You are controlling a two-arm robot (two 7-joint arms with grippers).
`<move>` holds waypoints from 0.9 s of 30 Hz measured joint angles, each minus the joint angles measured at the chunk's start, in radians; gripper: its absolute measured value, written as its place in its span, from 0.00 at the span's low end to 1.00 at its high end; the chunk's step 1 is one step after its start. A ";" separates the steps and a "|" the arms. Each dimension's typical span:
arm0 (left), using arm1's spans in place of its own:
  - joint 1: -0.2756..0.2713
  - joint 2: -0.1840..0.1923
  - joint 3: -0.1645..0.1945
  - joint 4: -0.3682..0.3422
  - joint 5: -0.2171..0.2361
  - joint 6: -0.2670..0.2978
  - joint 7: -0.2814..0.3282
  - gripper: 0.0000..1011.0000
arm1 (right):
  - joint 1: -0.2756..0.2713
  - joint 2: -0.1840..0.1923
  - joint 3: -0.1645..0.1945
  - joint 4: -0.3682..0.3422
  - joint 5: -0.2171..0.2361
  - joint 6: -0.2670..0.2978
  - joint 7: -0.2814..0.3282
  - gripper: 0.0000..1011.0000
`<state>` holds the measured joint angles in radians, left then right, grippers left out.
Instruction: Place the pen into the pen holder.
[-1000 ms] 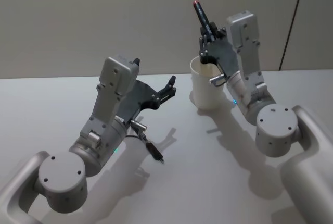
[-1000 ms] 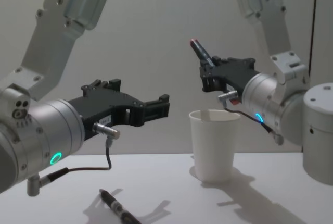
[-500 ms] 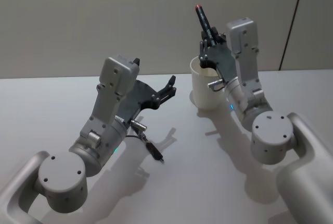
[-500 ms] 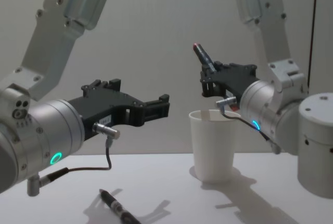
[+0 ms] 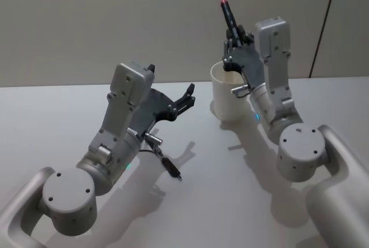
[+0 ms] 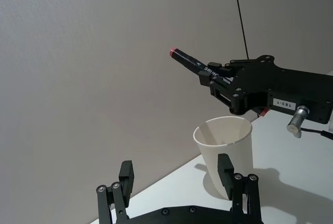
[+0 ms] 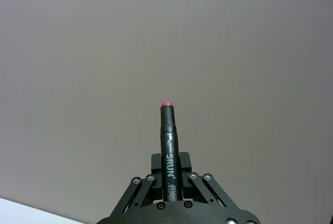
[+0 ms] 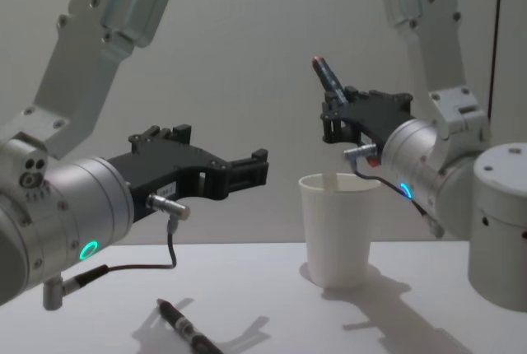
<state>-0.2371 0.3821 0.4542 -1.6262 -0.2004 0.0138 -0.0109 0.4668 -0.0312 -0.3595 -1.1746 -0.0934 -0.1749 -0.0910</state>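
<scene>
- The left hand (image 5: 187, 97) hangs in the air above the tabletop (image 5: 57, 115), at about 9 o'clock from the pen holder and well apart from it. Its dark fingers are spread and hold nothing; the left wrist view looks past them (image 6: 176, 172) toward the cup.
- A loose pen (image 5: 170, 167), dark and slim, lies flat on the tabletop at about 6 o'clock from the left hand, under that arm's cable. From the chest it shows low down near the front edge (image 8: 185, 329).
- The pen holder (image 5: 229, 95), a plain white paper cup, stands upright on the tabletop with its mouth open (image 8: 338, 226).
- The pen (image 5: 229, 14) is up in the air at 12 o'clock from the cup, not inside it. Its red-tipped end points up, leaning toward 11 o'clock (image 8: 328, 74), and white lettering runs along the black barrel (image 7: 168, 135).
- The right hand (image 5: 233, 37) pinches the pen's lower barrel between its fingers, just above the cup's rolled rim (image 8: 338, 111). The pen's lower end pokes out below the hand.
</scene>
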 joint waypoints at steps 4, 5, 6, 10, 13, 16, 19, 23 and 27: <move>0.000 0.000 0.000 0.000 0.000 0.000 0.000 0.99 | 0.007 -0.003 0.003 0.006 -0.005 -0.004 -0.002 0.18; 0.000 0.000 0.000 0.000 0.000 0.000 0.000 0.99 | 0.009 -0.004 0.003 0.009 -0.007 -0.005 -0.003 0.18; 0.000 0.000 0.000 0.000 0.000 0.000 0.000 0.99 | 0.012 -0.005 0.004 0.015 -0.009 -0.007 -0.003 0.18; 0.000 0.000 0.000 0.000 0.000 0.000 0.000 0.99 | 0.024 -0.009 0.007 0.034 -0.016 -0.012 -0.003 0.18; 0.000 0.000 0.000 0.000 0.000 0.000 0.000 0.99 | 0.037 -0.013 0.009 0.055 -0.021 -0.018 -0.002 0.18; 0.000 0.000 0.000 0.000 0.000 0.000 0.000 0.99 | 0.050 -0.017 0.012 0.080 -0.026 -0.025 -0.002 0.18; 0.000 0.000 0.000 0.000 0.000 0.000 0.000 0.99 | 0.060 -0.020 0.014 0.099 -0.029 -0.030 -0.002 0.18; 0.000 0.000 0.000 0.000 0.000 0.000 0.000 0.99 | 0.084 -0.029 0.018 0.145 -0.035 -0.043 -0.001 0.18; 0.000 0.000 0.000 0.000 0.000 0.000 0.000 0.99 | 0.103 -0.035 0.021 0.182 -0.040 -0.054 -0.001 0.18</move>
<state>-0.2371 0.3821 0.4542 -1.6262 -0.2004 0.0138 -0.0109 0.5701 -0.0664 -0.3384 -0.9922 -0.1330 -0.2293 -0.0920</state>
